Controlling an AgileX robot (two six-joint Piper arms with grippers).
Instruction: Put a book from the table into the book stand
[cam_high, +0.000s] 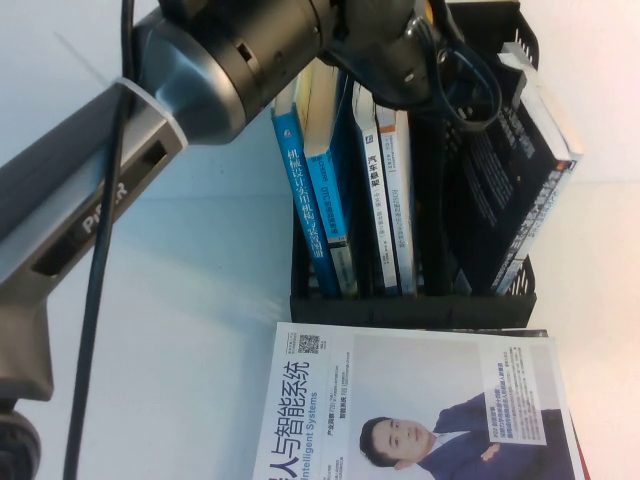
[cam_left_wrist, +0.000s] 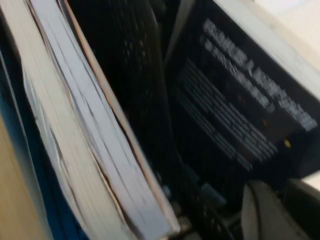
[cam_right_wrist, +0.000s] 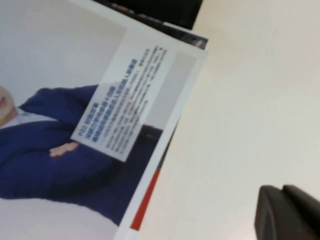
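The black book stands tilted in the book stand's rightmost slot, upper right of frame, long axis near upright. The left hand hovers just above it, grip unclear. The right hand, shut and empty, hangs over the counter.

Bright, even light washes the plain white tabletop pale, the black plastic file rack's slots stay dim (the left wrist view smears with blur).
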